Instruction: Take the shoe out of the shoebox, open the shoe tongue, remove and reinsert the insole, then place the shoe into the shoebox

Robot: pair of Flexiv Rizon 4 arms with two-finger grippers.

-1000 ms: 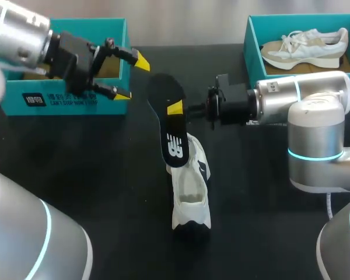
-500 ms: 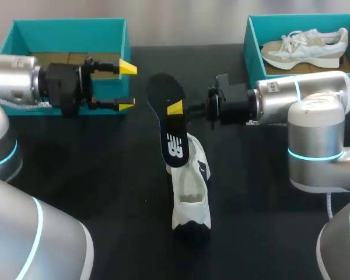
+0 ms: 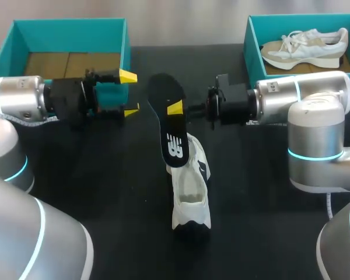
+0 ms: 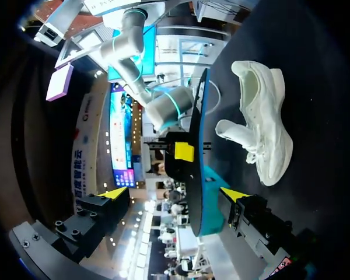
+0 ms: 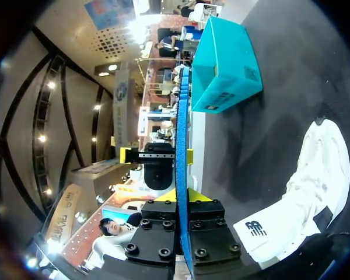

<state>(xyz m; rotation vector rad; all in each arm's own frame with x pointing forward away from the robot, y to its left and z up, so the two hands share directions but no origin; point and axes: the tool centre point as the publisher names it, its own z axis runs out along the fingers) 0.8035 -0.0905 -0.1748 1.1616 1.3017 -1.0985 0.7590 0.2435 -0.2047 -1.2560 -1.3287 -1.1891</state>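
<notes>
We held the insole (image 3: 168, 125) out of the shoe, on edge above the bench (image 3: 105, 192).

Nearest us, the white sneaker (image 3: 191, 195) lay on the black bench with its opening facing up. Just past it the black insole stood tilted on edge, its logo end over the sneaker's far end; we could not tell whether the two touched. The right jaws, on our right arm (image 3: 291, 96), were pinching the insole from both sides near its middle. The left jaws, on our left arm (image 3: 20, 99), stood spread around nothing, near the insole's far end but apart from it. Farther back, an open teal shoebox (image 3: 126, 41) sat behind the left jaws. A second teal shoebox (image 3: 251, 44) at the far right held another white-and-tan sneaker (image 3: 306, 48).
</notes>
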